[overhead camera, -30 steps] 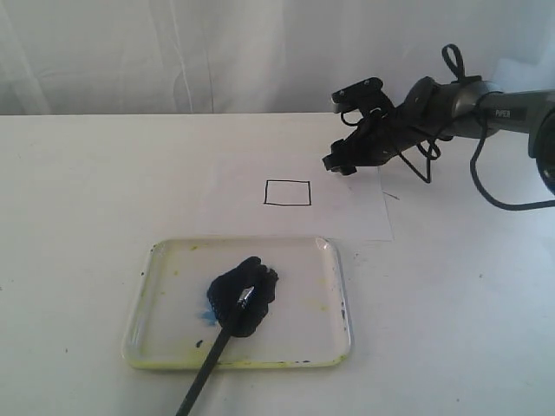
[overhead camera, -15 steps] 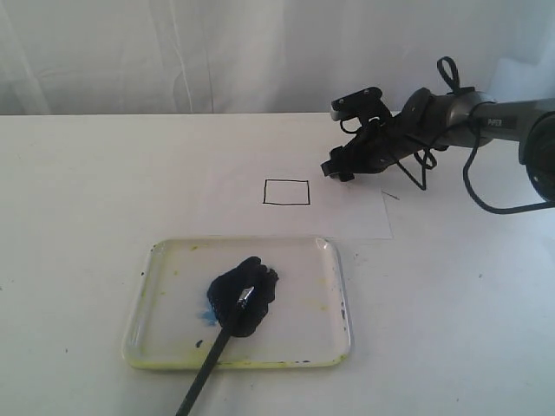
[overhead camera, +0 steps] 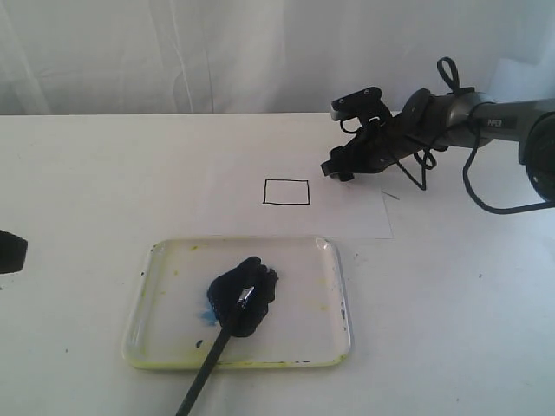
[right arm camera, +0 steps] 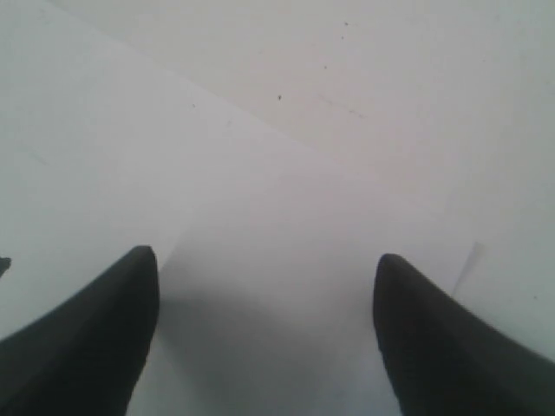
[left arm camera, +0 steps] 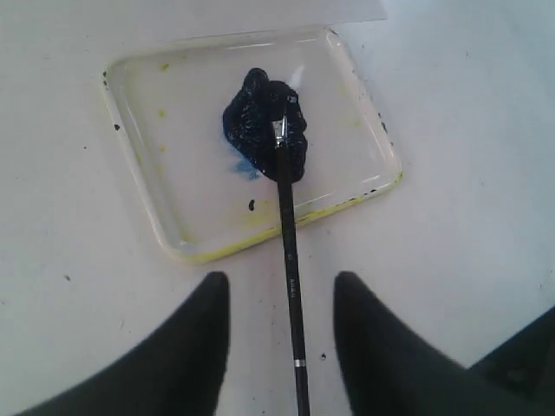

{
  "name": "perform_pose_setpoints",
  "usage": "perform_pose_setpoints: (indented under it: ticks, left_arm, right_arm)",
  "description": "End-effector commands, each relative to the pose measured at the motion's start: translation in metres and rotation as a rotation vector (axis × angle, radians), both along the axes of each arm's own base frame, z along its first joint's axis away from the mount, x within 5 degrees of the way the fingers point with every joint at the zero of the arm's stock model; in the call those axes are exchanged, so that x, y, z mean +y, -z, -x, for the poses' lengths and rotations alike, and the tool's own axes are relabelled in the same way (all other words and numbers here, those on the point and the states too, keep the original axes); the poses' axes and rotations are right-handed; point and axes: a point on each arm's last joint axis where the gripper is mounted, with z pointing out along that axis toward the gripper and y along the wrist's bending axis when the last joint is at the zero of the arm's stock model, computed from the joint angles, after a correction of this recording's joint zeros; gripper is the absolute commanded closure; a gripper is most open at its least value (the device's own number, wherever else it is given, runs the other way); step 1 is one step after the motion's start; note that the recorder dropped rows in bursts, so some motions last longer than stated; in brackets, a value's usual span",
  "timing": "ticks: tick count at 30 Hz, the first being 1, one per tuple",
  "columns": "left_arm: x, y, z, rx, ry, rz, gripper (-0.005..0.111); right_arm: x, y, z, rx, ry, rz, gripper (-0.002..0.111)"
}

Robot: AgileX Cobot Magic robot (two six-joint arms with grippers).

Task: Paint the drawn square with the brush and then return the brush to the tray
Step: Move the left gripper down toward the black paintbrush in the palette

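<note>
The brush [overhead camera: 217, 347] lies with its tip in the paint blob [overhead camera: 253, 276] in the tray [overhead camera: 343, 295]. Its handle crosses the tray's front rim onto the table [overhead camera: 78, 191]. The left gripper [left arm camera: 282, 279] hovers with its 2 fingers spread, and the handle shows between them untouched. The square [overhead camera: 286, 191] on the paper [overhead camera: 351, 217] is blank. The right gripper [right arm camera: 269, 269] hangs over the paper's far right part, spread wide and empty.
</note>
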Motion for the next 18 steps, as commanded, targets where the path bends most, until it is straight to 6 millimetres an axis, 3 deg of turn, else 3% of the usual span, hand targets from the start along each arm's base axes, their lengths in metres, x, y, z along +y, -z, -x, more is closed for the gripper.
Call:
perform_pose_setpoints:
  ticks: [1,6,18]
  left_arm:
    - [-0.005,0.007,-0.018,0.092,0.031,0.026,0.044]
    - [-0.007,0.018,-0.029,0.188,0.041,0.021,0.045]
    - [-0.015,0.029,-0.033,0.275,0.065,-0.029,0.045]
  right_arm:
    - [-0.001,0.007,0.001,0.008,-0.018,0.025,0.042]
    - [-0.001,0.007,0.000,-0.004,-0.012,0.026,0.042]
    - [-0.002,0.006,0.000,-0.008,-0.010,0.027,0.042]
